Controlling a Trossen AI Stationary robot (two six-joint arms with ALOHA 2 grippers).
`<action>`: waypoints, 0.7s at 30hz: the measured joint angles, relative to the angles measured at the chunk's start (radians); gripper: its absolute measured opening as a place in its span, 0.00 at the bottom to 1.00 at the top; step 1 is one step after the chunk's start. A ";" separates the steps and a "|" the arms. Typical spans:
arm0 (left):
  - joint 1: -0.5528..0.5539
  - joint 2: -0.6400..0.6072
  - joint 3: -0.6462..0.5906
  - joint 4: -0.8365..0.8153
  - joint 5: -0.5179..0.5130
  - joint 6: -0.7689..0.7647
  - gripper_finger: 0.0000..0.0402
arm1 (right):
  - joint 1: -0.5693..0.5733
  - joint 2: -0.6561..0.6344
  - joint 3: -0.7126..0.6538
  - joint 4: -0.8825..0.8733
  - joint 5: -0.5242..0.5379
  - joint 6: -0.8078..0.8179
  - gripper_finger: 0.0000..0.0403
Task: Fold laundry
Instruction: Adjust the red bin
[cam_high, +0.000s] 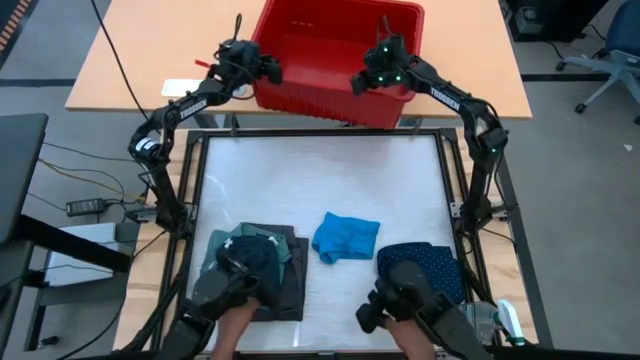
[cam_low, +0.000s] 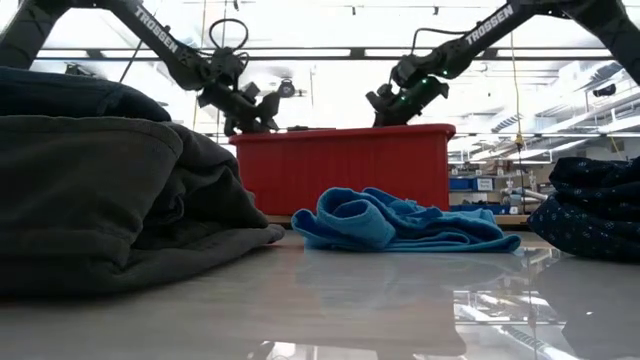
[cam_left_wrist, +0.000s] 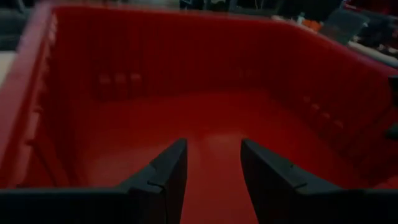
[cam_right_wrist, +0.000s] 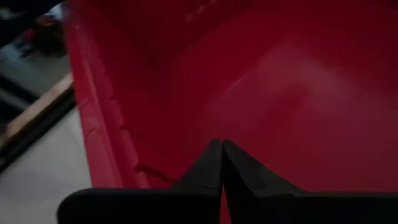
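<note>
Your left gripper (cam_high: 272, 68) hangs over the left rim of the red basket (cam_high: 330, 95), its jaws parted with a clear gap and nothing between them. Your right gripper (cam_high: 362, 82) sits over the basket's near right edge, jaws pressed together and holding nothing. Both wrist views look down onto the basket's bare red floor. The laundry lies on the white counter (cam_high: 320, 180), well apart from both arms: a folded charcoal grey stack (cam_high: 265, 268) at the near left, a crumpled blue piece (cam_high: 345, 238) in the middle, and a navy dotted piece (cam_high: 432, 262) at the near right.
</note>
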 joint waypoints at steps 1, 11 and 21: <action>-0.002 -0.005 0.000 -0.027 0.013 -0.007 0.38 | 0.002 0.001 0.000 -0.019 -0.019 -0.002 0.04; -0.121 -0.072 0.007 -0.399 0.101 0.061 0.38 | 0.046 -0.037 -0.012 -0.399 0.041 -0.285 0.03; -0.248 -0.133 0.006 -0.681 0.114 0.012 0.38 | 0.045 -0.046 -0.137 -0.461 0.016 -0.393 0.03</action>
